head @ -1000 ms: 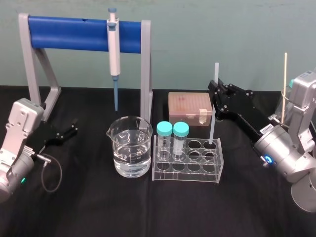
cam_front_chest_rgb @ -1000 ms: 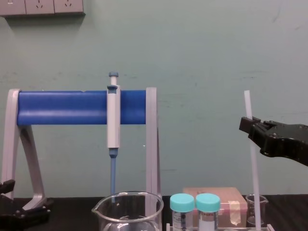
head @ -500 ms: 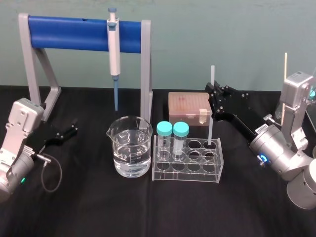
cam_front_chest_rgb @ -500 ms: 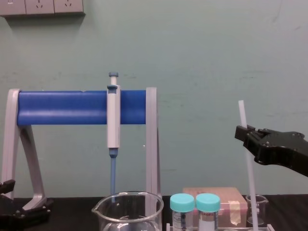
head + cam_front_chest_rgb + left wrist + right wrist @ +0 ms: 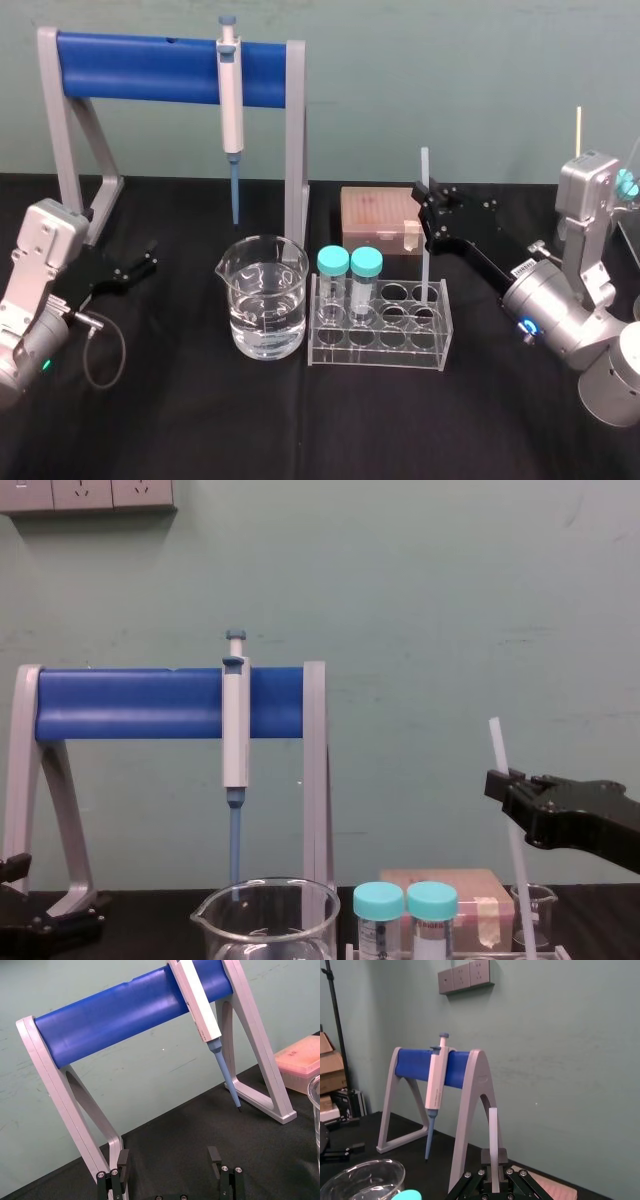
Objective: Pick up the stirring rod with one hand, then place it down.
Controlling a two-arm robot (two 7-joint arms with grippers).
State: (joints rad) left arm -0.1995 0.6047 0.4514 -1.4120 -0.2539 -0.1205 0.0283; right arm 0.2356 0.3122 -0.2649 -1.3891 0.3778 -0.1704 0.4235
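Right gripper [image 5: 424,206] has dropped lower and shifted left since a second ago, taking the thin translucent white stirring rod [image 5: 424,262] with it. Rod top sits lower against the wall in the chest view than before.

Current state:
- Right gripper [image 5: 506,784] is clamped on the rod [image 5: 519,880] about a third of the way down from its top. Jaws are closed tight on it in the right wrist view [image 5: 493,1174], with the rod [image 5: 493,1130] sticking up between them.
- Rod is near upright, top leaning slightly left in the chest view. Lower end is down in the far right hole of the clear acrylic tube rack [image 5: 378,338]. I can't tell if it touches the bottom.
- Two teal-capped sample tubes [image 5: 350,266] stand at the left end of the rack.
- Clear glass beaker of water [image 5: 264,297] is just left of the rack, and the pink tip box [image 5: 383,218] is behind it.
- Grey-and-blue pipette [image 5: 231,100] hangs on the grey-legged stand with blue crossbar [image 5: 150,68], far left.
- Left gripper [image 5: 138,266] is parked low at the left on the black table [image 5: 200,420], jaws wide apart [image 5: 168,1161], holding nothing.
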